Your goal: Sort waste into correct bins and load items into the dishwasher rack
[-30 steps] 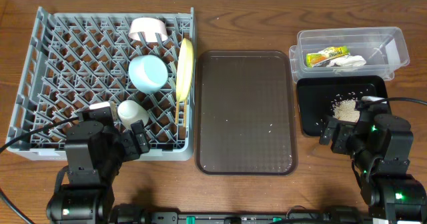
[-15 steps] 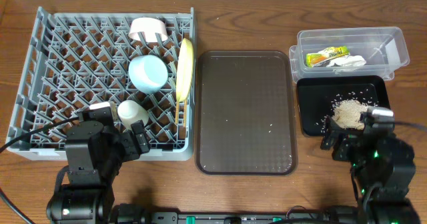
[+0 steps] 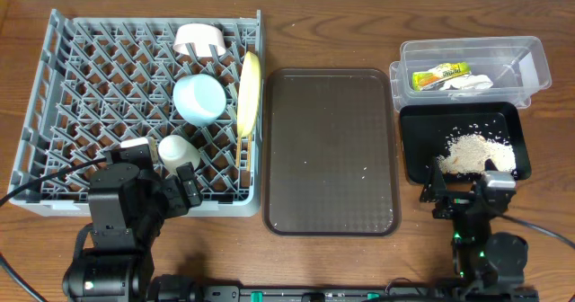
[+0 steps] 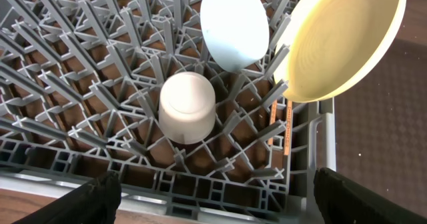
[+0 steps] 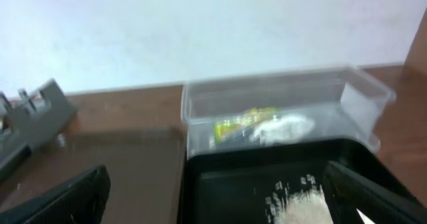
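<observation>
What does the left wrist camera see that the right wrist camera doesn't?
Only the left wrist view: an upside-down small white cup, a light blue bowl, a yellow-green round plate and thin wooden chopsticks. Only the right wrist view: a clear plastic tub holding a yellow-green snack wrapper and crumpled white paper, and a shallow black tray with white rice scraps. Both: the large grey plastic dishwasher rack, just a corner in the right view, and the flat brown serving tray.

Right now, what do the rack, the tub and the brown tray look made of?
Rack: grey moulded plastic, matt, going by its thin uniform lattice pegs.
Tub: clear plastic, glossy; wrapper and paper show through its walls.
Tray: probably brown plastic, fine textured low-sheen surface; not certain.
</observation>
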